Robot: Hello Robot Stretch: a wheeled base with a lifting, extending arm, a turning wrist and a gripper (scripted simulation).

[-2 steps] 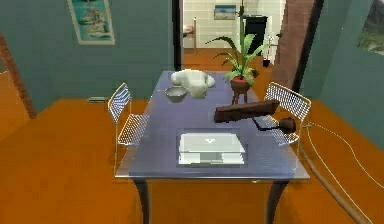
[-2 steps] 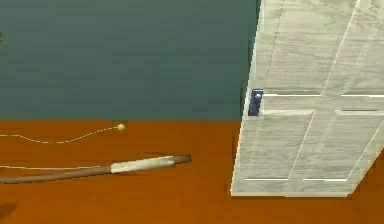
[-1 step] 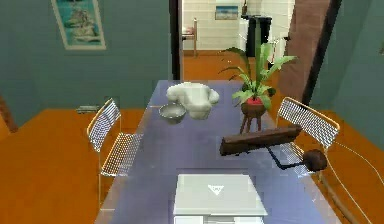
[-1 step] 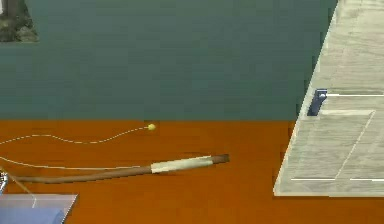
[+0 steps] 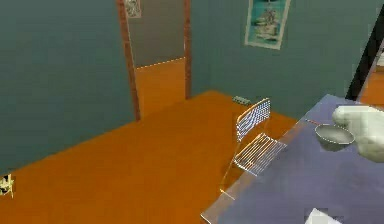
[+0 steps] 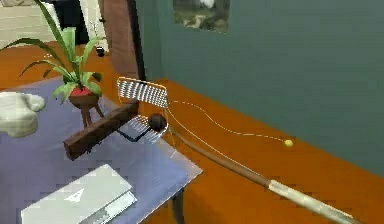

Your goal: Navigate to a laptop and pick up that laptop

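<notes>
"One laptop (image 6: pixel 78 197), was it? Where did it lie?"

"Flat and closed, as far as I could judge. It was a grey slab on the purple counter (image 6: pixel 150 160), at the arm side view's lower left, close to the counter's nearest edge."

"And its long axis?"

"Slantwise, from that view's lower left up toward the right. That was roughly in line with the brown bar (image 6: pixel 100 130) at the end of my arm, held above the same counter. The two were apart, with bare counter between them."

"Anything crowding it?"

"No. The potted plant (image 6: pixel 72 70) and a white lump (image 6: pixel 18 112) stood well beyond it, and the wire chair (image 6: pixel 140 92) was at the counter's far side."

"What of the gripper: released, clenched, grasping?"

"I could not tell, so I could not fix the laptop's bearing from it either."

"Then the coming move?"

"My judgement was that the laptop sat left of the line along which the arm would reach out. The base probably wanted a short roll ahead before any reach, and the wrist a turn to meet a long side squarely."
</notes>
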